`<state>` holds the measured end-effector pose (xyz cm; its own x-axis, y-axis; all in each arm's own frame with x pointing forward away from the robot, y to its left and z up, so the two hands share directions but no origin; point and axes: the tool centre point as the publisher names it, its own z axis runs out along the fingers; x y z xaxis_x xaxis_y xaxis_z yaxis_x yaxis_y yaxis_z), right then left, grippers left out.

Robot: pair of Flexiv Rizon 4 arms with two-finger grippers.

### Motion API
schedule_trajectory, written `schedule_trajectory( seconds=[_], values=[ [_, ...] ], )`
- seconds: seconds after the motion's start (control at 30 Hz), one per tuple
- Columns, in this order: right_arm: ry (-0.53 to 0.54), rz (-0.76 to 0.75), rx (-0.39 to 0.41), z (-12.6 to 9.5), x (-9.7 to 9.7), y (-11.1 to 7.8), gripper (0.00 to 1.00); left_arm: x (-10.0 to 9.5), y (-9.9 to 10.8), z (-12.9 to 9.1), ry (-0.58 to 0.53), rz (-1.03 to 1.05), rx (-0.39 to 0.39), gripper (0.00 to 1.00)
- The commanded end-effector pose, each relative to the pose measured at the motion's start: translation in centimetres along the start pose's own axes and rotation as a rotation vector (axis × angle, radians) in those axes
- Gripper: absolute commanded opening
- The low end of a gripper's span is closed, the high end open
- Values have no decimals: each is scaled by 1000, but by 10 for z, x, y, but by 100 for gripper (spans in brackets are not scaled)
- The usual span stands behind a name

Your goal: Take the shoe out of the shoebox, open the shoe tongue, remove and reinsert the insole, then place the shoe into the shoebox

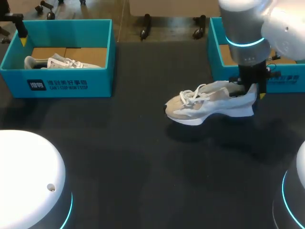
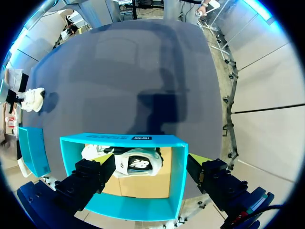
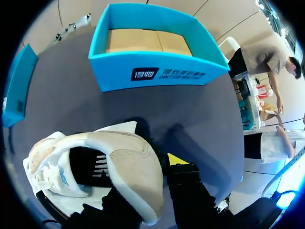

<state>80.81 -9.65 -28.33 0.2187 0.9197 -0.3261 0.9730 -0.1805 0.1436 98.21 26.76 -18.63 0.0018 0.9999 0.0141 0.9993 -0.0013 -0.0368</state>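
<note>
Now, shoe [image 1: 205, 102]: outside the boxes, just before the right shoebox [image 1: 286, 82].
Right gripper [image 1: 249, 91]: pinching the shoe's heel collar.
Left gripper [image 2: 150, 164]: fingers spread wide above the left shoebox [image 2: 131, 139].
Writing: white print on both box fronts.

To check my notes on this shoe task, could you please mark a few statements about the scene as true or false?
1. The right pincer grips the beige shoe at its heel. True.
2. The right shoebox has a shoe in it. False: only its bare cardboard floor shows.
3. A white shoe lies inside the left shoebox. True.
4. The left pincer grips a shoe. False: it is open above the left shoebox and holds nothing.
</note>
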Motion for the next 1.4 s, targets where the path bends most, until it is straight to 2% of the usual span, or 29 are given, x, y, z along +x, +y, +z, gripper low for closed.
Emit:
schedule_trajectory(
  seconds=[0.03,0.27,0.43,0.53,0.63,0.8,0.97,1.17,1.4],
  values=[
    [15,-2,-3,0,-5,-1,0,0,0,-1,3,1,1,100],
    [15,-2,-3,0,-5,-1,0,0,0,-1,3,1,1,100],
    [-76,-10,0,-5,16,-36,0,0,0,-1,3,1,1,100],
    [-65,-15,18,-11,27,-58,0,0,0,-1,3,1,1,100],
    [-49,-19,5,-21,35,-80,0,0,0,-1,3,1,1,100],
    [-89,19,-34,-33,44,-108,0,0,0,-1,3,1,1,100],
    [-30,-8,-36,-35,64,-135,0,0,0,-1,3,1,1,100],
    [-19,-32,-20,-28,91,-151,0,0,0,-1,3,1,1,100],
    [-9,-50,1,-24,110,-160,0,0,0,-1,3,1,1,100]
  ],
)
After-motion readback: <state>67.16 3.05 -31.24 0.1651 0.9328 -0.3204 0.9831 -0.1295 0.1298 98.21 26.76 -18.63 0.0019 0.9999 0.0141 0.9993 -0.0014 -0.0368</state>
